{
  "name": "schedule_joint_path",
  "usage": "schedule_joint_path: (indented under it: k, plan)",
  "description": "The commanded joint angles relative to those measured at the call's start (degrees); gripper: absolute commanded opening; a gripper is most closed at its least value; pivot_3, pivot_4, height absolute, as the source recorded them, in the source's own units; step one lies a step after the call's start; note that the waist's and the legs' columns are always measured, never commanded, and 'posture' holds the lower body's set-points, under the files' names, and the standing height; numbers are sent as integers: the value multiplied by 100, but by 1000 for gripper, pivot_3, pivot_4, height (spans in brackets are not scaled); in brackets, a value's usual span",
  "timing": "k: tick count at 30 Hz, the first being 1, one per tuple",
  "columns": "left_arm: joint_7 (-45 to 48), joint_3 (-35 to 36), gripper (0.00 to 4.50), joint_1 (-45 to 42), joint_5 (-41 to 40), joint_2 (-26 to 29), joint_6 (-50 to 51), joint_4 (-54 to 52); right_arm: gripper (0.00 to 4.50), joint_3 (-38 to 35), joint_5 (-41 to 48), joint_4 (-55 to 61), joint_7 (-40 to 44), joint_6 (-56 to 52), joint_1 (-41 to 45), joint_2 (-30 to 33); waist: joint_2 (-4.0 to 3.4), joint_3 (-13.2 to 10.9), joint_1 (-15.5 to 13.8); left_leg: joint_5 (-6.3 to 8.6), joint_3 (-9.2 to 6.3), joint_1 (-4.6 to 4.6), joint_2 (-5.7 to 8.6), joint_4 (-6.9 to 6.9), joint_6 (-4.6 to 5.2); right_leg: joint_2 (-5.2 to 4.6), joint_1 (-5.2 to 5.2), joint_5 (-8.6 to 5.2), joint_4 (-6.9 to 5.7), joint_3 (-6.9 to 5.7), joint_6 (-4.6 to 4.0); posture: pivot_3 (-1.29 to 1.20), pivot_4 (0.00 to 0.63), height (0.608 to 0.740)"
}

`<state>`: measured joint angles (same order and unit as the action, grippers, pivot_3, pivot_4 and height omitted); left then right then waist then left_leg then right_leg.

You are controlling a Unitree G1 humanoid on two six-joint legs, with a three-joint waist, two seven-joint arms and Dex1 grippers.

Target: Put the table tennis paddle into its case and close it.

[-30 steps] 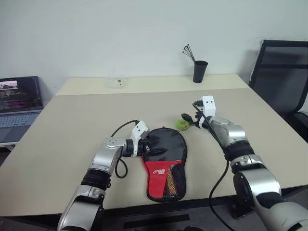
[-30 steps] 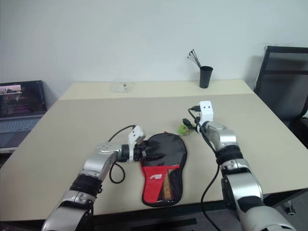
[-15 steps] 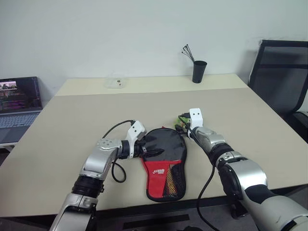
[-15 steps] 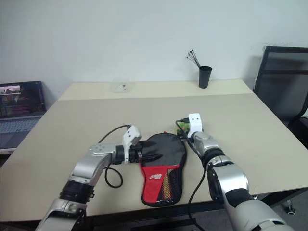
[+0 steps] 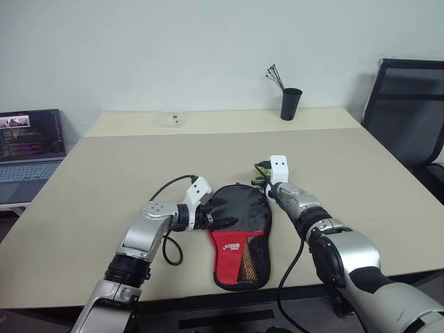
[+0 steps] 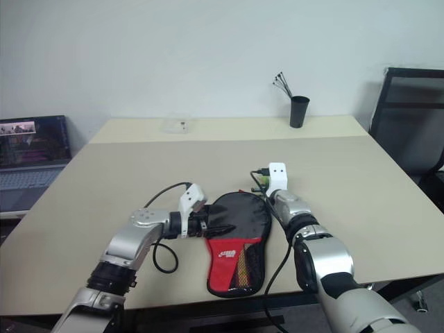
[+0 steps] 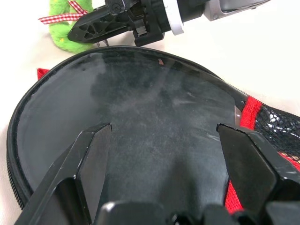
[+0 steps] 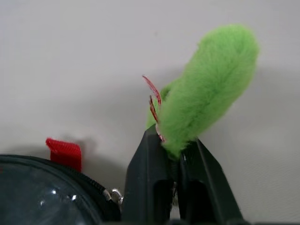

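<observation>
I see the case (image 5: 239,232) lying flat near the worktop's (image 5: 104,180) near edge, about midway along it. Its long axis runs from the near edge toward the far edge, red handle end nearest me, round black end pointing away. My left gripper (image 7: 159,154) reaches in low from the left side, fingers (image 7: 86,161) spread wide over the round black face. My right arm stretches forward, its gripper (image 8: 172,157) just past the case's far rim, fingers pinched together on a fuzzy green charm (image 8: 206,84) beside the zipper.
</observation>
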<state>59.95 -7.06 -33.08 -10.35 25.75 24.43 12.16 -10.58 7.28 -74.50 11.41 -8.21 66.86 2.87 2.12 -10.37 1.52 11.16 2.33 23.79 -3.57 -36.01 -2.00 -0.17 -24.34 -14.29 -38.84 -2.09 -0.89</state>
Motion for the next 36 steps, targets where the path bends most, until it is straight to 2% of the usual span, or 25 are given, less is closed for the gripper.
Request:
schedule_joint_path:
  k: [1,14,20,23,32,36]
  plan:
    - [56,-41,3910,-273,-65,-81,-248,99,16,-133,51,47,-73,-46,33,58,0,0,-2,0,-1,1,0,0,0,-2,0,0,0,-1,0,0,150,740]
    - [630,-664,3910,-530,334,-372,-1294,1476,16,-268,160,239,-57,-117,-99,-32,0,1,4,0,2,0,4,0,0,0,0,0,0,-1,0,0,150,740]
    - [716,-912,3910,-513,654,-438,-1888,2166,16,-213,238,1087,-37,-420,-677,72,-5,16,-8,0,0,-8,4,0,1,-1,11,0,3,-2,0,0,150,740]
    - [683,-901,3910,-534,641,-542,-1943,2316,16,-161,256,2146,-229,-831,-1341,98,-11,40,-57,0,-3,-13,4,-1,1,-4,22,0,7,-4,1,0,150,740]
    - [595,-897,3910,-600,709,-771,-2072,2621,16,-104,354,6623,-999,-2798,-3761,64,-39,72,-253,0,-12,-13,7,-4,1,-21,31,-1,17,-12,3,0,150,740]
    - [585,-890,3910,-629,726,-834,-2106,2715,16,-126,517,8087,-1168,-3630,-4470,11,-44,76,-286,0,-16,-8,11,-4,1,-25,31,-2,23,-18,3,0,150,740]
